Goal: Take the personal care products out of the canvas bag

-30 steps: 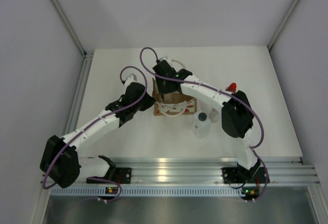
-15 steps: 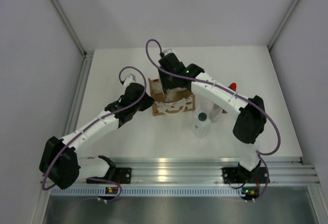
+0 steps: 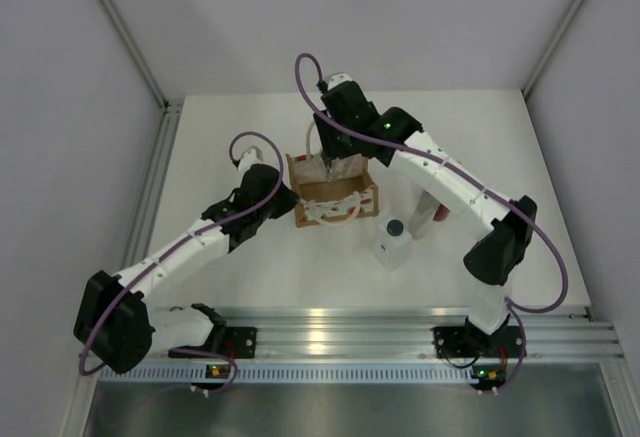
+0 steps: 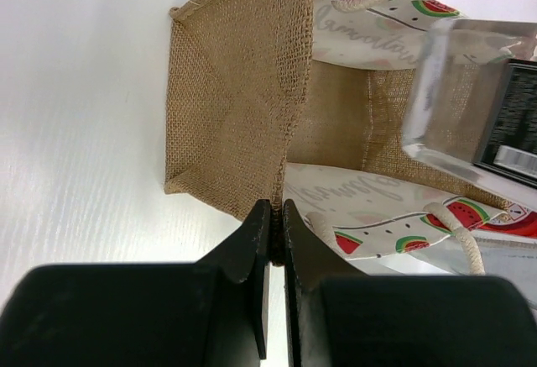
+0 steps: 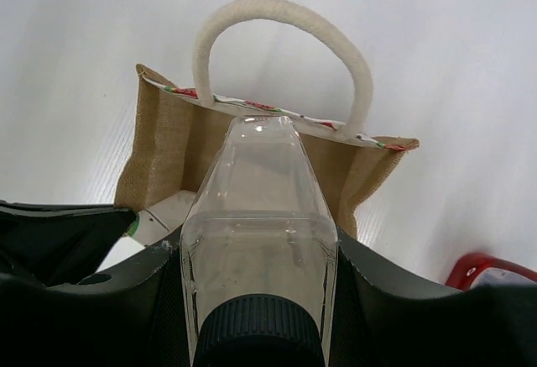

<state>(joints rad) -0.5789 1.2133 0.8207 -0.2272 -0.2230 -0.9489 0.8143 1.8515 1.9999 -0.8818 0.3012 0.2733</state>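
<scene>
The canvas bag (image 3: 338,195) stands open mid-table, tan with cream rope handles and watermelon print; it also shows in the left wrist view (image 4: 235,107) and the right wrist view (image 5: 164,153). My left gripper (image 3: 288,204) (image 4: 277,213) is shut on the bag's left side edge. My right gripper (image 3: 328,162) (image 5: 260,254) is shut on a clear, boxy bottle (image 5: 260,216) with a dark cap, held just above the bag's opening. A white bottle with a dark cap (image 3: 395,243) stands right of the bag. A red bottle (image 3: 441,213) shows beside it, partly hidden by the right arm.
The right arm's forearm (image 3: 450,182) reaches over the table's right half, above the red bottle. Grey walls close in the table at the back and both sides. The metal rail (image 3: 330,332) runs along the near edge.
My right gripper has moved toward the back and risen over the bag with the bottle in it. The bag now stands squarer and more open. The left gripper has kept its hold.
</scene>
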